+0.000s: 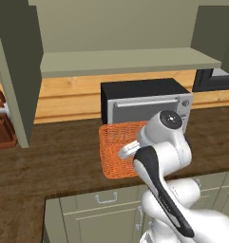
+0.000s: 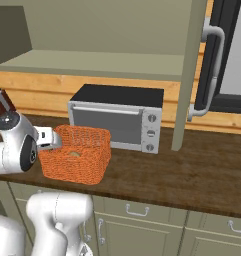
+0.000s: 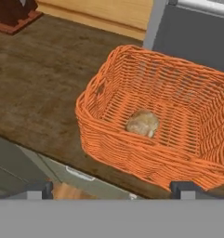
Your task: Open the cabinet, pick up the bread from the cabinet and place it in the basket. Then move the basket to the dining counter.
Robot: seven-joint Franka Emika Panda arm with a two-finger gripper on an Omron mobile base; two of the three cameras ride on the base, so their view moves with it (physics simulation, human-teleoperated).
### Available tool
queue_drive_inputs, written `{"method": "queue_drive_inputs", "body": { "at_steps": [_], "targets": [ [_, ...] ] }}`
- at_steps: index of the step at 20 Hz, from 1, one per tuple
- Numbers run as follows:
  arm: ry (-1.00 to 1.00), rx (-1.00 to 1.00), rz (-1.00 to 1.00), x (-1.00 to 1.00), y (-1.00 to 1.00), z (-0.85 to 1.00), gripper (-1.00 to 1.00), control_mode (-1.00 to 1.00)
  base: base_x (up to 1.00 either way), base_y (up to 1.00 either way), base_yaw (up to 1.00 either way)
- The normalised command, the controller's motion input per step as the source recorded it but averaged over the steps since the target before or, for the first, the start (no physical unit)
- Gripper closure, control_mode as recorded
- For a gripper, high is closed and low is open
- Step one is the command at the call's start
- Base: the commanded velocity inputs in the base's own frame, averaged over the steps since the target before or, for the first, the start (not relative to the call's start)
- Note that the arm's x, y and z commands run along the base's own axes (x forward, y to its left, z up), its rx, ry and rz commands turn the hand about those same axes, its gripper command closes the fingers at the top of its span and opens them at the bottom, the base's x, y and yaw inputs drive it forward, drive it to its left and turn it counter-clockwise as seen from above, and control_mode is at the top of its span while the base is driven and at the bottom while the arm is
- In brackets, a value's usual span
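The orange wicker basket (image 1: 117,154) (image 2: 77,161) (image 3: 95,132) stands on the dark wood worktop in front of the microwave. A small round brown bread (image 3: 142,123) (image 2: 73,153) lies on the basket's floor. My gripper (image 3: 111,190) hovers open above the basket's near rim, its fingertips wide apart and holding nothing. The cabinet (image 1: 125,61) (image 2: 92,62) above stands with both doors swung open, one door (image 1: 16,71) at the left and the other door (image 2: 189,75) at the right. The dining counter is out of view.
A black and silver microwave (image 1: 144,102) (image 2: 117,117) sits right behind the basket. A red-brown knife block (image 1: 2,126) (image 3: 13,11) stands at the left on the worktop (image 1: 54,161). Grey-green drawers (image 2: 142,220) run below the worktop's front edge.
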Motion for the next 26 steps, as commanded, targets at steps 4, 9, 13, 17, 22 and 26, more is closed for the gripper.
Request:
{"method": "queue_drive_inputs", "body": {
  "at_steps": [4, 9, 13, 17, 22, 26],
  "targets": [
    [0.20, -0.23, 0.02, 0.15, 0.12, 0.10, -1.00, -1.00, 0.00, 0.00, 0.00],
    [0.27, -0.22, 0.00, 0.29, 0.24, -0.02, -1.00, -1.00, 0.00, 0.00, 0.00],
    [0.00, 0.00, 0.00, 0.21, -0.02, -0.13, -1.00, -1.00, 0.00, 0.00, 0.00],
    [0.06, 0.00, 0.00, 0.35, -0.02, -0.15, -1.00, -1.00, 0.00, 0.00, 0.00],
    [0.06, 0.00, 0.01, 0.41, 0.00, -0.22, -1.00, -1.00, 0.00, 0.00, 0.00],
    [0.03, 0.00, 0.09, 0.26, 0.00, -0.36, -1.00, -1.00, 0.00, 0.00, 0.00]
  ]
}}
